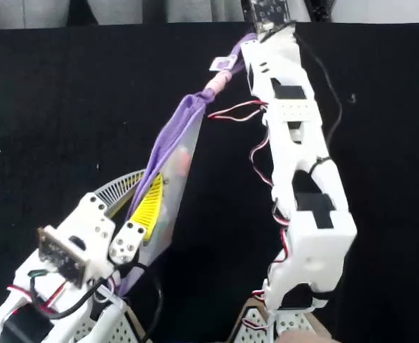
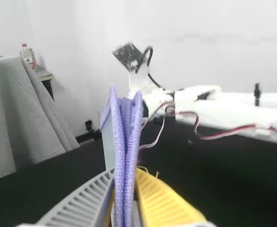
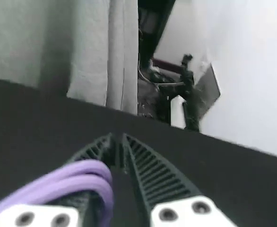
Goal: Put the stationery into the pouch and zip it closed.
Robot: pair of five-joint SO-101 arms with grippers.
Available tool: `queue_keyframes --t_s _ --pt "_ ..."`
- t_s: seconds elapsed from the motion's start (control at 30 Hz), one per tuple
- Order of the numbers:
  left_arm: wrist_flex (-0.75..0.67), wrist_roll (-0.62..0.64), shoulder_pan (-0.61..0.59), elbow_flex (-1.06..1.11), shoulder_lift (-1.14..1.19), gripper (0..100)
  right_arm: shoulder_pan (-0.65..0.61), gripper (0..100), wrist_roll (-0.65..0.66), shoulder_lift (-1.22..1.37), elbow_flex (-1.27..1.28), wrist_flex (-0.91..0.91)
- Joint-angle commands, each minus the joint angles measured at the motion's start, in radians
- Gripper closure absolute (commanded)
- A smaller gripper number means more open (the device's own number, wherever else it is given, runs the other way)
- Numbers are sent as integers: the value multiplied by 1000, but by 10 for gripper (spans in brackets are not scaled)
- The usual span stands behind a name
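Note:
The purple pouch (image 1: 170,164) hangs stretched in the air between my two grippers, running from lower left to upper centre. Something pinkish shows through its clear side (image 1: 181,166). My left gripper (image 1: 141,200), with one grey and one yellow finger, is shut on the pouch's lower end; in the left wrist view the purple edge (image 2: 124,137) stands upright between those fingers (image 2: 162,201). At the far end, past the pink zipper end (image 1: 215,87), my right gripper (image 1: 245,43) is shut on the pouch's purple loop (image 3: 74,184), its dark fingers (image 3: 148,172) meeting at the tips.
The table (image 1: 59,107) is covered in black cloth. My right arm (image 1: 302,179) stretches long across the right half, with red and white wires hanging near it. A grey curtain and a white wall lie beyond the far edge.

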Motion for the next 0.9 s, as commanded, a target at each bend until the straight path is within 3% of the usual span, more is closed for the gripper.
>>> queue_keyframes --t_s 0.0,0.23,0.53,0.7,0.77,0.87 --pt "0 11 -28 -166 -18 973 68 987 17 58 -10 -77" --pt "0 12 -33 -168 -20 973 110 987 14 143 -94 -61" --pt "0 14 -31 -108 -18 972 166 987 11 84 -171 135" --pt "2 14 -31 -12 -17 970 130 987 18 44 -177 235" --pt "5 12 -31 33 -17 941 115 987 18 30 -177 267" --pt "51 12 -33 62 -17 823 114 987 18 15 -177 296"
